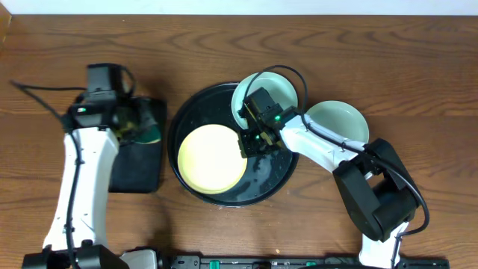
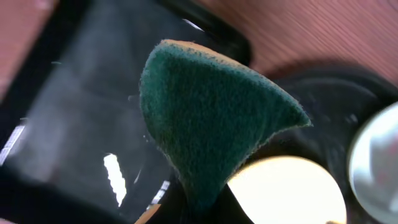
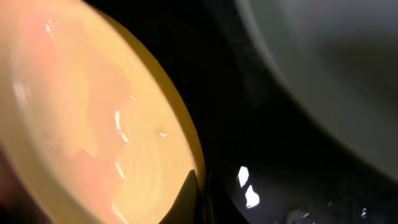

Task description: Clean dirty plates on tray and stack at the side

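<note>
Yellow plate (image 1: 210, 158) lies in my round tray (image 1: 196, 104). Right gripper (image 1: 252, 143) hangs low at its edge; I can't tell its grip. Mint plate (image 1: 280, 86) sits at the far rim, and second mint plate (image 1: 340, 119) is on the table (image 1: 418, 60). That's three. Left gripper (image 1: 138, 123) pinches one sponge (image 2: 205, 124).

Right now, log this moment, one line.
left gripper: shut on green sponge | right gripper: at rim of pale yellow round plate | plate: in glossy black round tray

The wooden table (image 1: 224, 33) carries a round tray (image 1: 263, 184), a rectangular tray (image 1: 134, 168) and a mint plate (image 1: 340, 119).
</note>
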You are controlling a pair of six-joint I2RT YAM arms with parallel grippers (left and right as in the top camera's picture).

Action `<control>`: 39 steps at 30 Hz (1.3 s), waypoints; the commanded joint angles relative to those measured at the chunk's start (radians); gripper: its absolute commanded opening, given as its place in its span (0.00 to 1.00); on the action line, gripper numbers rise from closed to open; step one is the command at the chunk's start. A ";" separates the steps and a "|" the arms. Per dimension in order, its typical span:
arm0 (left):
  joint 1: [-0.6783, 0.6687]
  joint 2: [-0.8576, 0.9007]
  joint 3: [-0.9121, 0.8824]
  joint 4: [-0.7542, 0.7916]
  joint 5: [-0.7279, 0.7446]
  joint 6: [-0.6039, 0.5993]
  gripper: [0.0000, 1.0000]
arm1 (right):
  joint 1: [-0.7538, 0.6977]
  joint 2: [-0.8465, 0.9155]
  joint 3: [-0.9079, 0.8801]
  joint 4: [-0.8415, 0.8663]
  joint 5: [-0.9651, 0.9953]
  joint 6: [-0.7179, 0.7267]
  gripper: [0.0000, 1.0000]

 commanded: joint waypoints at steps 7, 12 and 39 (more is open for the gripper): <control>0.103 -0.005 0.014 -0.003 -0.011 0.031 0.08 | 0.011 -0.187 0.066 -0.134 0.210 -0.134 0.01; 0.103 -0.005 0.014 -0.003 -0.011 0.031 0.08 | 0.066 -0.314 0.066 -0.179 0.517 -0.187 0.01; 0.103 -0.005 0.007 -0.022 -0.011 0.032 0.07 | 0.589 -0.438 0.066 -0.029 1.753 -0.414 0.01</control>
